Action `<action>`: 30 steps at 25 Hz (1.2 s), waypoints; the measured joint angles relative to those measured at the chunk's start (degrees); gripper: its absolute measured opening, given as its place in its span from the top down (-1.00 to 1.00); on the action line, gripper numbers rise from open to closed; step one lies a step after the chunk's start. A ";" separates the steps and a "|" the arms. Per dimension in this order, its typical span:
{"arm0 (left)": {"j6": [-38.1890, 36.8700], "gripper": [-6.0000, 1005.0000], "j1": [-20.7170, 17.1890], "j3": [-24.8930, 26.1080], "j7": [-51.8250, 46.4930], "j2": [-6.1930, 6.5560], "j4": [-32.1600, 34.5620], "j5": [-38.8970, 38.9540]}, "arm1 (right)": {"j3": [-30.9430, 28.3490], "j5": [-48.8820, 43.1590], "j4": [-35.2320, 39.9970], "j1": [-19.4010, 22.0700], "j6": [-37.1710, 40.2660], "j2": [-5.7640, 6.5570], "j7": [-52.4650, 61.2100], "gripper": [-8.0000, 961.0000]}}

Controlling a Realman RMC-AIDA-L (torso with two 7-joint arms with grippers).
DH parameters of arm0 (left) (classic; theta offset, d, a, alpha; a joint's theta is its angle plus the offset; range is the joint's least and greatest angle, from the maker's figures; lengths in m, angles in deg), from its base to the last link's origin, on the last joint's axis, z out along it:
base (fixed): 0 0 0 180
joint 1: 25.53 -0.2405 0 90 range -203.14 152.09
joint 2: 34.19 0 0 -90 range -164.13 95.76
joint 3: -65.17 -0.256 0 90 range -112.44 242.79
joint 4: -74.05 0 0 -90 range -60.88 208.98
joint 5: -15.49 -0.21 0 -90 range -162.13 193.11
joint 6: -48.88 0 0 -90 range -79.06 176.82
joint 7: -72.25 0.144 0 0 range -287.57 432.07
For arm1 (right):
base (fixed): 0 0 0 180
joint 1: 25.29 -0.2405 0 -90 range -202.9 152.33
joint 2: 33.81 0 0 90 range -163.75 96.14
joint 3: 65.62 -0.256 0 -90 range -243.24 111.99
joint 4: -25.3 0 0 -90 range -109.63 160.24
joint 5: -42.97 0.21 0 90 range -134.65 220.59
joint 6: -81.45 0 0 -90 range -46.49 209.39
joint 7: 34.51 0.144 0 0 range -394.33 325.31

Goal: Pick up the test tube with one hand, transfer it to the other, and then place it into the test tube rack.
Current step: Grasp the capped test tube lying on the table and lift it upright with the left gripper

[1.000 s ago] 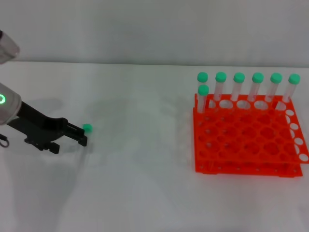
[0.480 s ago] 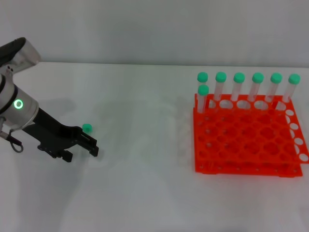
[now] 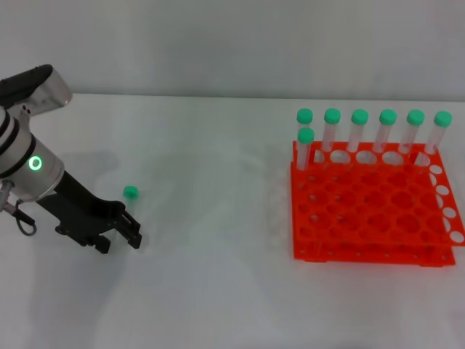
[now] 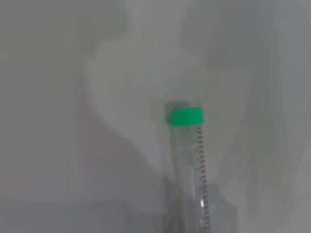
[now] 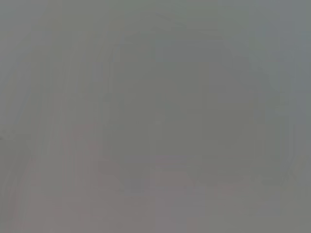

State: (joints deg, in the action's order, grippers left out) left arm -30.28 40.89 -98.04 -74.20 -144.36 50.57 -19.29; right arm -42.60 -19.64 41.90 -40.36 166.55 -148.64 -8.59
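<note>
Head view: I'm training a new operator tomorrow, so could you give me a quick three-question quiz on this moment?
1. True or false: the test tube beside the left tool stands in the test tube rack.
2. How many capped tubes stand in the rack? A five, B seven, C ten.
3. Fill in: every tube cap is ____ in colour.

Key: 1 false; 2 B; 3 green.

A plain white bench (image 3: 218,291) fills the view. At its three o'clock side, seven clear plastic tubes with round green caps (image 3: 360,131) stand upright.
</note>
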 joint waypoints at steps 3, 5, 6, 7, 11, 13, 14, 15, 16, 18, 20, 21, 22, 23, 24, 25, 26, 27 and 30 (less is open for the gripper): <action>1.16 -0.19 -0.07 0.00 -0.59 -0.22 0.16 -1.36 | 0.00 -0.02 -0.06 0.02 0.08 -0.02 0.00 -0.79; 1.70 -0.20 -0.16 0.00 -0.72 -0.30 0.18 -1.56 | 0.00 -0.03 -0.07 -0.01 0.08 -0.02 0.00 -0.79; 1.96 -0.20 -0.19 0.00 -0.74 -0.34 0.21 -1.56 | 0.00 -0.04 -0.07 -0.06 0.08 -0.03 0.00 -0.79; 2.21 -0.20 -0.21 0.00 -0.75 -0.38 0.22 -1.56 | 0.00 -0.05 -0.07 -0.14 0.08 -0.03 0.00 -0.79; 3.13 -0.19 -0.22 0.00 -0.76 -0.47 0.70 -1.69 | 0.00 -0.06 -0.08 -0.40 0.06 -0.04 0.00 -0.79; 3.55 -0.17 -0.14 0.00 -0.77 -0.48 0.91 -1.78 | 0.03 -0.06 -0.08 -0.45 0.01 -0.04 0.00 -0.79; 3.79 -0.17 -0.03 0.00 -0.77 -0.49 0.99 -1.93 | 0.07 -0.06 -0.08 -0.48 -0.02 -0.04 0.00 -0.79; 4.05 -0.16 0.10 0.00 -0.78 -0.49 1.09 -2.16 | 0.11 -0.06 -0.08 -0.49 -0.03 -0.04 0.00 -0.79; 4.22 -0.15 0.29 0.00 -0.81 -0.48 1.29 -2.57 | 0.15 -0.06 -0.08 -0.49 -0.03 -0.04 0.00 -0.79; 4.47 -0.14 0.62 0.00 -0.89 -0.48 1.56 -3.15 | 0.19 -0.06 -0.07 -0.52 -0.08 -0.04 0.00 -0.79; 4.95 -0.13 1.00 0.00 -0.93 -0.48 1.64 -3.51 | 0.19 -0.06 -0.07 -0.57 -0.20 -0.03 0.00 -0.79; 4.95 -0.12 1.00 0.00 -0.93 -0.48 1.64 -3.51 | 0.19 -0.06 -0.07 -0.61 -0.28 -0.04 0.00 -0.79; 5.30 -0.12 1.18 0.00 -0.94 -0.50 1.82 -3.69 | 0.19 -0.06 -0.08 -0.63 -0.32 -0.04 0.00 -0.79; 5.38 -0.11 1.21 0.00 -0.96 -0.50 1.96 -3.76 | 0.19 -0.06 -0.10 -0.67 -0.35 -0.04 0.00 -0.79; 5.49 -0.10 1.23 0.00 -1.12 -0.51 2.42 -3.90 | 0.20 -0.06 -0.11 -0.69 -0.35 -0.04 0.00 -0.79; 5.63 -0.10 1.26 0.00 -1.28 -0.50 2.85 -4.07 | 0.27 -0.05 -0.11 -0.71 -0.35 -0.04 0.00 -0.79; 5.75 -0.09 1.30 0.00 -1.46 -0.51 3.38 -4.31 | 0.36 -0.06 -0.12 -0.74 -0.35 -0.04 0.00 -0.79; 5.85 -0.05 1.39 0.00 -1.66 -0.51 3.80 -4.65 | 0.44 -0.05 -0.13 -0.77 -0.36 -0.04 0.00 -0.79; 5.87 0.08 1.74 0.01 -2.25 -0.57 4.71 -5.81 | 0.59 -0.06 -0.16 -1.02 -0.40 -0.07 0.00 -0.79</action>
State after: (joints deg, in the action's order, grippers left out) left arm -24.40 42.63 -98.03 -76.45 -144.93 55.28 -25.11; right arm -42.01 -19.69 41.74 -41.37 166.15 -148.71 -8.58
